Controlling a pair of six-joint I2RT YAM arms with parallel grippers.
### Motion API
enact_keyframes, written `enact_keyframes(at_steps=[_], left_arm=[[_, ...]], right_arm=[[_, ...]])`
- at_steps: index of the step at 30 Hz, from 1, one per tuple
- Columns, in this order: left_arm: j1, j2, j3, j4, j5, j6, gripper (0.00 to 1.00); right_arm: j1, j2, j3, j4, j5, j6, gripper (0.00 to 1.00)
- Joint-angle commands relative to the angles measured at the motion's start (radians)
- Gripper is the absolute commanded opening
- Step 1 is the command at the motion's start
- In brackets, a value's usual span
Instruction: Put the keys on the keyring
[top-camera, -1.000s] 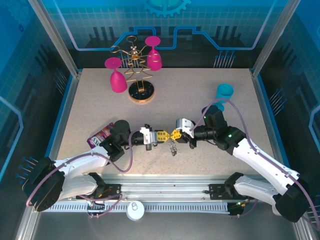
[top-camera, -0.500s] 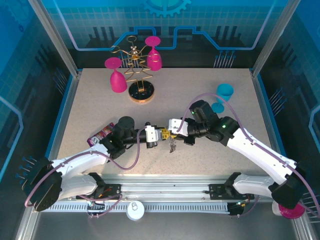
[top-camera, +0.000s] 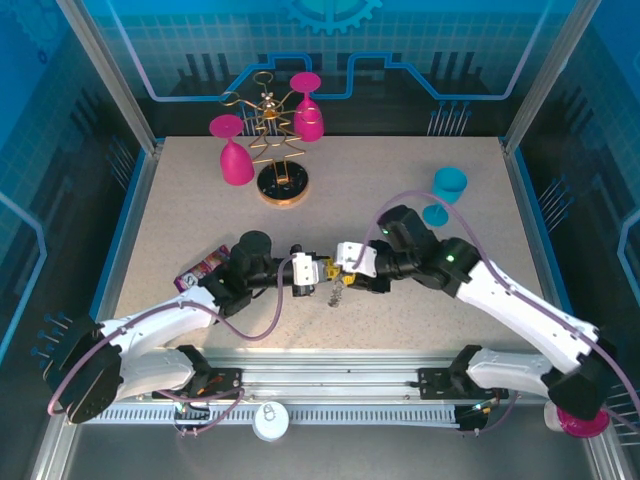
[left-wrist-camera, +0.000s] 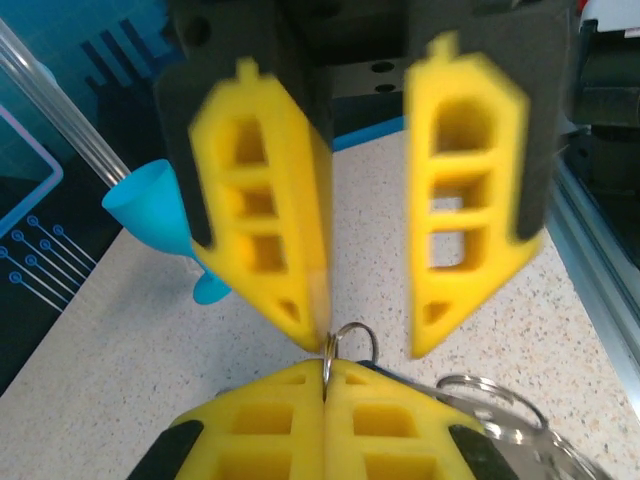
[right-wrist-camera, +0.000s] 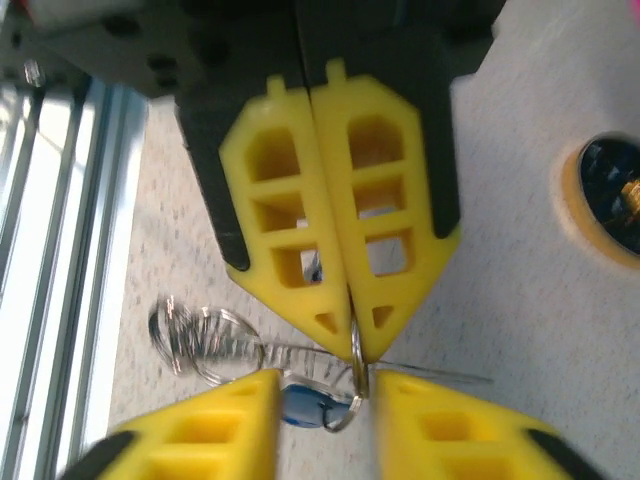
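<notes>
**A:** What is seen, from the largest thing down?

**B:** A speckled beige tabletop is seen. A gold wire glass rack is set at its far side, with two pink glasses hung on it. A teal plastic goblet is placed well to the right.

**A:** How are the grippers held?

**B:** The left gripper and the right gripper are brought tip to tip near the table's front middle. The left gripper's yellow fingers are pressed together, and a small silver metal ring is pinched at their tips. The right gripper's fingers are spread, and that ring is placed in the gap between them (contact with either pad cannot be confirmed).

**A:** Where are the task's things found?

**B:** The thin grey wavy metal keyring is seen just beside the fingertips, towards the table's near edge. It hangs clear of the table. The tiny silver keys are seen as a small cluster below the fingertips. One bright blue plastic head is made out right beside the pinched ring.
</notes>
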Motion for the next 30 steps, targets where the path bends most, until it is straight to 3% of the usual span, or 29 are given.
enact_keyframes(at_steps=[1,4,11,17,22,30], left_arm=[[0.004,-0.018,-0.043,0.15,0.03,-0.068,0.0],[0.006,-0.017,-0.071,0.241,0.067,-0.115,0.0],[0.009,-0.011,-0.092,0.326,0.135,-0.153,0.0],[0.009,-0.008,-0.092,0.332,0.137,-0.16,0.0],[0.011,-0.009,-0.095,0.345,0.144,-0.168,0.0],[0.015,0.005,-0.097,0.412,0.198,-0.216,0.0]], right_arm=[[-0.058,-0.124,-0.117,0.241,-0.127,0.125,0.41],[-0.091,-0.181,-0.217,0.328,-0.143,0.19,0.43],[-0.093,-0.181,-0.246,0.343,-0.152,0.229,0.39],[-0.093,-0.155,-0.227,0.342,-0.191,0.227,0.26],[-0.094,-0.15,-0.226,0.335,-0.192,0.226,0.08],[-0.096,-0.096,-0.206,0.318,-0.235,0.235,0.05]])
